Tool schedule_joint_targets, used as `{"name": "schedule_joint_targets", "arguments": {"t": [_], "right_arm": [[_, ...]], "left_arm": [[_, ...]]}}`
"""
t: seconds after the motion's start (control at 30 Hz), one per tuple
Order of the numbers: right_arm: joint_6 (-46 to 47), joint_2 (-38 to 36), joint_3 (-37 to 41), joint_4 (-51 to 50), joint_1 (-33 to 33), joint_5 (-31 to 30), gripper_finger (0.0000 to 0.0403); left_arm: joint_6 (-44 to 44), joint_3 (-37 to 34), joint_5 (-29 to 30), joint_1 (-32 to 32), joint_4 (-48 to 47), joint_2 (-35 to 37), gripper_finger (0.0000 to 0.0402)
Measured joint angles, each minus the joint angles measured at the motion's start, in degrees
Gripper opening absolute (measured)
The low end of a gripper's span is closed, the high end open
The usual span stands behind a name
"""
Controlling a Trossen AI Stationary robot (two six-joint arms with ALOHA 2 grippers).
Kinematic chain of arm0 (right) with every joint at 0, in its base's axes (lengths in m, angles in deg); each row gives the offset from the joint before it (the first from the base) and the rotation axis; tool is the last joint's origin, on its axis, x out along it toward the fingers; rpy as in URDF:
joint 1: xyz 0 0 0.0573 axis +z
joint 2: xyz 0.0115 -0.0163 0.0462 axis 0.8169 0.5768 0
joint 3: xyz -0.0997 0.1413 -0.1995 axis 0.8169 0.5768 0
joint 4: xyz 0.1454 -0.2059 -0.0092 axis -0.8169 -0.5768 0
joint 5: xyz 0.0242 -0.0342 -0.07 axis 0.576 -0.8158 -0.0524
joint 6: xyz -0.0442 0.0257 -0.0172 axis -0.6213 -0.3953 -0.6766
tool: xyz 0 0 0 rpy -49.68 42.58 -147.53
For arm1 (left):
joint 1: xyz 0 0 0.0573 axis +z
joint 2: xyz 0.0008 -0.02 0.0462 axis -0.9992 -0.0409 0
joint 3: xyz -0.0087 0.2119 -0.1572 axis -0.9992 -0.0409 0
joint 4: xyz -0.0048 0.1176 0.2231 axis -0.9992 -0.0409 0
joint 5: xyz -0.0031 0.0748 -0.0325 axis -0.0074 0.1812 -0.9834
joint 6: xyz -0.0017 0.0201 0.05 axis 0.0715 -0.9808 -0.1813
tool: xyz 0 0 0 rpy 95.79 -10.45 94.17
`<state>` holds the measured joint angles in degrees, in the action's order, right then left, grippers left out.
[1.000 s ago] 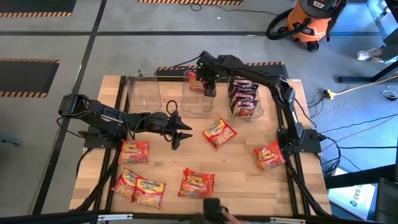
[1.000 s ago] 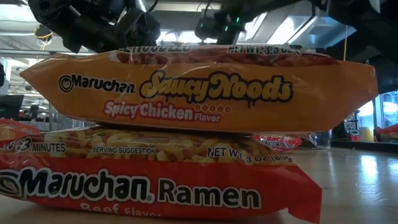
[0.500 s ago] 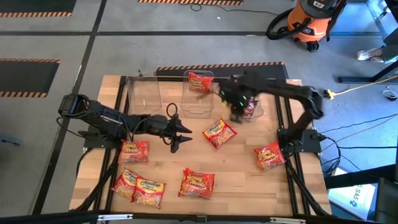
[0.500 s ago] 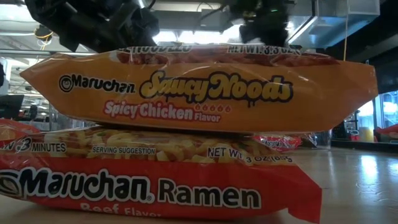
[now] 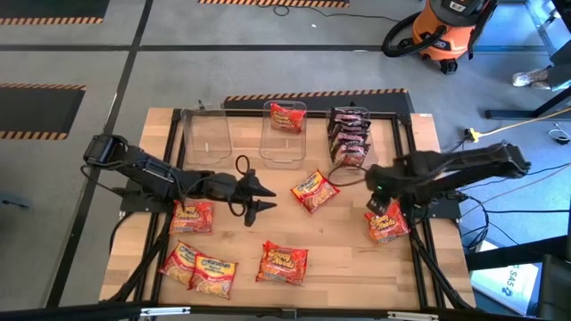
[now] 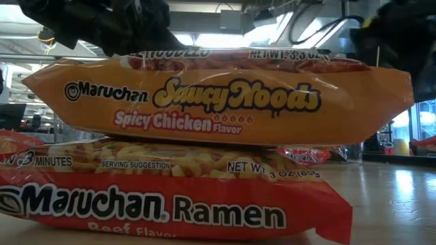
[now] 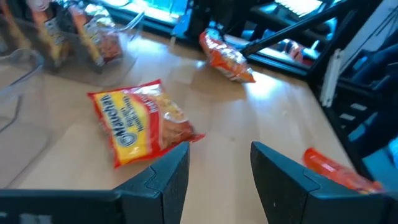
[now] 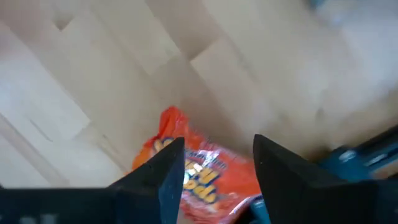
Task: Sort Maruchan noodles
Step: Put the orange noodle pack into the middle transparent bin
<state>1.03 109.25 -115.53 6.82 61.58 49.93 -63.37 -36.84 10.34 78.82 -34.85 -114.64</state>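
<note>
The step in hand is judged to be the approach to the next pick; the right gripper (image 5: 379, 198) is positioned at the right of the high view, above the orange packet (image 5: 386, 223) lying near the table (image 5: 348, 259) edge; in the right wrist view its fingers (image 8: 163, 174) are seen apart with that packet (image 8: 205, 171) below and between them, nothing being gripped. The left gripper (image 5: 260, 198) is held at the centre of the high view, fingers (image 7: 168, 177) apart and empty, pointed toward the centre packet (image 5: 314, 190). One red packet (image 5: 286, 116) is already placed in the middle bin (image 5: 284, 152), and dark packets (image 5: 349, 134) are stacked in the right bin (image 5: 368, 162); the left bin (image 5: 207, 138) appears to hold nothing. Six packets remain loose on the table, including three at lower left (image 5: 198, 259) and one at lower centre (image 5: 283, 262). The next move is judged to require a descent of the right gripper over the orange packet, closure on its edges, and a lift toward the matching bin.
</note>
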Motion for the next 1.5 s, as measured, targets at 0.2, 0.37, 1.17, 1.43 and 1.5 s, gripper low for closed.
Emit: {"name": "schedule_joint_targets", "arguments": {"t": [0.2, 0.37, 1.17, 1.43, 1.5], "right_arm": [[11.9, -6.5, 9.1, 9.7, 9.6, 1.0, 0.0166], [17.5, -6.4, 13.5, 14.0, 16.1, 4.6, 0.0166], [17.0, 11.3, 15.5, 39.7, 18.6, 3.0, 0.0166], [1.8, 16.2, 14.9, 56.4, 11.6, -0.5, 0.0166], [-1.6, 15.1, 13.5, 55.7, 10.2, -0.5, 0.0166]], "left_arm": [[0.4, 0.0, 2.2, -2.5, 1.2, 0.0, 0.0165], [0.5, 0.0, 7.2, -4.1, 3.2, -1.3, 0.0165], [1.5, 0.0, 6.9, -4.6, 9.9, -9.1, 0.0165], [1.5, 0.0, 6.9, -4.6, 10.2, -9.1, 0.0165], [1.5, 0.0, 7.0, -4.6, 10.5, -9.1, 0.0165]]}}
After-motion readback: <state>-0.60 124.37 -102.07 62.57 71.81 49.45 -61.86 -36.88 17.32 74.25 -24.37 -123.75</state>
